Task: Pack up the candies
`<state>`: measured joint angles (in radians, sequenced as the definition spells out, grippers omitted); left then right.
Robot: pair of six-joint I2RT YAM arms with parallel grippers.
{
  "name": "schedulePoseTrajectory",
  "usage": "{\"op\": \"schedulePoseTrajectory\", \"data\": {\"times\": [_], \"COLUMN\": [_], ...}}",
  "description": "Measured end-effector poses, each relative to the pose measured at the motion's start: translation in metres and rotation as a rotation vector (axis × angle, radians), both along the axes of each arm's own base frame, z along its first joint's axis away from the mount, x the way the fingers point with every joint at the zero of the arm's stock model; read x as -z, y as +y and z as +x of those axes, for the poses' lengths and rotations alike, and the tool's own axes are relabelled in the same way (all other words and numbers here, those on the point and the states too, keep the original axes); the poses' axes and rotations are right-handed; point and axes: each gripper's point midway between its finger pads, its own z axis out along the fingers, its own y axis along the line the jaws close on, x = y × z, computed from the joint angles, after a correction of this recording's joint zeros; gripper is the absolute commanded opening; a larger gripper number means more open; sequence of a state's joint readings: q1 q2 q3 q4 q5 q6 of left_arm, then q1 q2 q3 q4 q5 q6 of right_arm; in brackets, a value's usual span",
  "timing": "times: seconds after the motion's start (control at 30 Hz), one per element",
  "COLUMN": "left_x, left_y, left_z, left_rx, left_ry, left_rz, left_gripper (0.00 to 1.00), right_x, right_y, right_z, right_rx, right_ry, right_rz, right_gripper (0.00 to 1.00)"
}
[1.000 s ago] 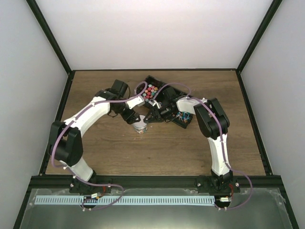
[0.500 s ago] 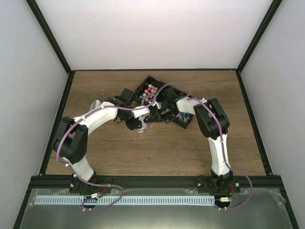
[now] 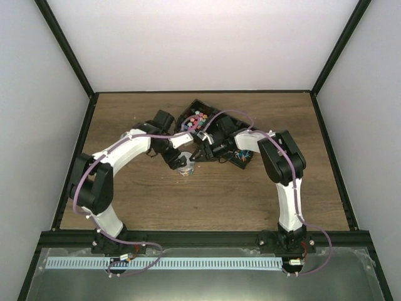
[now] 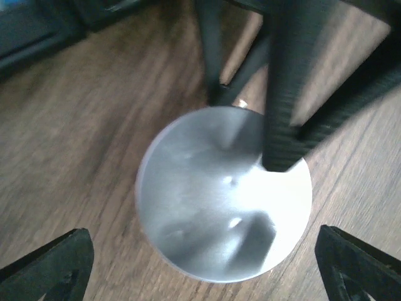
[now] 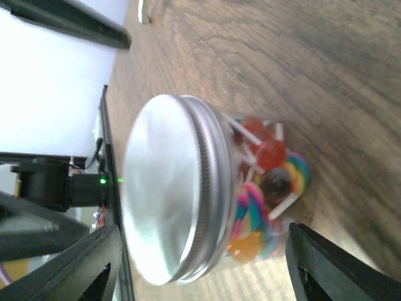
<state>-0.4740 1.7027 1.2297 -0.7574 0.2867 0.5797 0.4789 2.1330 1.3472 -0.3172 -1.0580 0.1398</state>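
Jar (image 5: 250, 182): clear, standing upright on the worktop (image 3: 138, 200) near its centre, just near of the black tray (image 3: 199, 102). A silver screw lid (image 4: 222, 194) sits on the jar.

Candies (image 5: 269, 153): lollipops in red, orange and rainbow swirl show through the jar wall below the lid. More candies (image 3: 198, 116) lie in the tray, at centre far.

Left end effector (image 4: 202, 231): open. It is directly above the jar, with its fingers wide apart on either side of the lid and clear of it.

Right end effector (image 5: 203, 227): open. It is at the jar's right side, with one finger facing the lid top and the other beside the jar base. The jar lies between them; whether they touch it cannot be told. In the left wrist view its dark fingers cross over the lid's far edge.
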Motion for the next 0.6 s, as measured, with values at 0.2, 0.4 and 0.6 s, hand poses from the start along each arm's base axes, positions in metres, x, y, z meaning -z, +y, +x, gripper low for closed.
{"op": "schedulePoseTrajectory", "data": {"times": [0.2, 0.4, 0.6], "left_x": [-0.020, -0.019, -0.034], "left_y": [0.007, 0.003, 0.003], "left_z": [0.014, 0.013, 0.015], "left_rx": [-0.057, -0.080, -0.113], "left_ry": [-0.007, 0.006, -0.079], "left_rz": [-0.028, -0.034, -0.097], "left_gripper": [1.00, 1.00, 1.00], "right_x": [-0.032, -0.069, -0.109], "right_y": [-0.024, -0.059, -0.077], "right_z": [-0.005, 0.008, 0.009], "right_rx": [0.058, 0.166, 0.250], "right_ry": [-0.089, -0.327, -0.626], "right_rz": [0.078, 0.120, 0.112], "right_gripper": [0.95, 1.00, 1.00]}}
